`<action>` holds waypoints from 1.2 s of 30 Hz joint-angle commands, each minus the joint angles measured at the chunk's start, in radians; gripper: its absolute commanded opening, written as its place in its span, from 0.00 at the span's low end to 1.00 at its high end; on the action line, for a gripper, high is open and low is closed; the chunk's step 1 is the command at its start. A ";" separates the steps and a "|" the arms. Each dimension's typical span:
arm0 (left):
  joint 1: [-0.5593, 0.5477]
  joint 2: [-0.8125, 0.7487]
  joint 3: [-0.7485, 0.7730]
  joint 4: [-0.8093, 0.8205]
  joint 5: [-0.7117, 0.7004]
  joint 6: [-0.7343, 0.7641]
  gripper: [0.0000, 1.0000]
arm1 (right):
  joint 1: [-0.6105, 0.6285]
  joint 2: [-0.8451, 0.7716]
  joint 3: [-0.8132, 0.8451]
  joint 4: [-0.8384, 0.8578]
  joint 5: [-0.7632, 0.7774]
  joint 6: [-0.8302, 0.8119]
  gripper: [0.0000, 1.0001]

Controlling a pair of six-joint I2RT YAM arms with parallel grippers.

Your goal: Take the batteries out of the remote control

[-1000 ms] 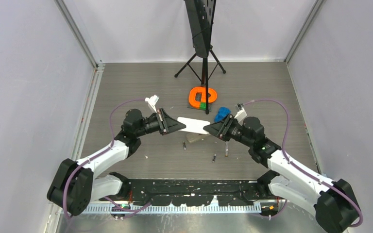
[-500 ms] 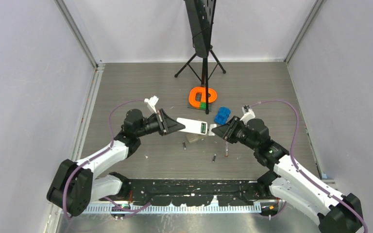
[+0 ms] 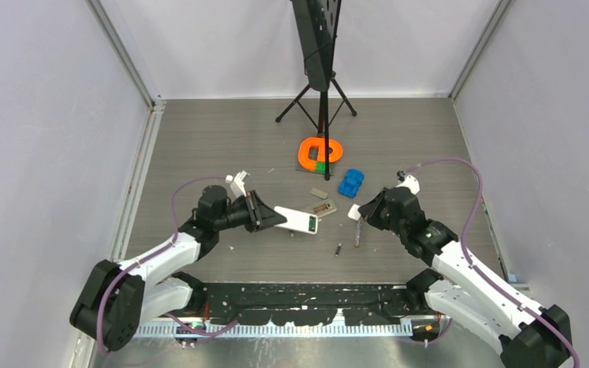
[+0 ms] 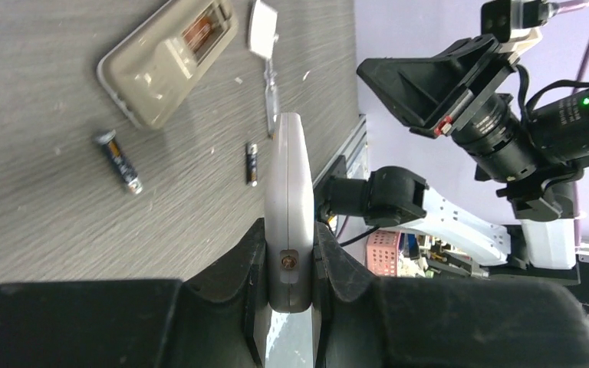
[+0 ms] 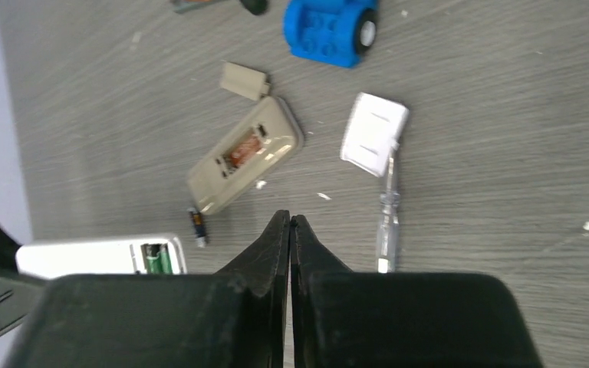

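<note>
Left gripper (image 4: 289,261) clamps white remote (image 4: 287,176) edge-on above table (image 4: 46,230), right gripper (image 5: 290,222) closed on nothing, two batteries (image 4: 119,161) loose on table, possibly a green cell (image 5: 156,259) in remote's open bay

Matt grey wood grain on the bench (image 3: 199,138). Smooth white plastic on the remote (image 3: 297,220). Shiny blue plastic on the toy car (image 3: 350,182).

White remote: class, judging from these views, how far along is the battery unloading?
Not done yet: the white cover is off, and two batteries lie loose on the table near the opened beige remote. In hand: the left tool grips the white remote; the right tool is shut, empty. Left: something green, likely a battery, sits in its open compartment.
</note>
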 commanded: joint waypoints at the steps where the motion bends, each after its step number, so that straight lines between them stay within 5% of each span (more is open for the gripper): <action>1: -0.004 -0.008 -0.034 0.018 0.021 -0.023 0.00 | -0.008 0.045 0.055 -0.068 0.087 -0.030 0.10; 11: -0.159 0.055 -0.073 0.059 -0.118 -0.045 0.00 | -0.012 0.093 0.098 -0.272 0.089 -0.052 0.42; 26: -0.225 0.149 -0.154 0.144 -0.291 -0.092 0.00 | 0.006 0.354 0.172 -0.271 0.014 -0.114 0.43; 31: -0.230 0.121 -0.154 0.052 -0.310 -0.089 0.07 | 0.027 0.410 0.181 -0.260 0.013 -0.118 0.44; 36: -0.236 0.047 -0.094 -0.204 -0.367 -0.012 0.21 | 0.078 0.499 0.198 -0.247 0.039 -0.103 0.44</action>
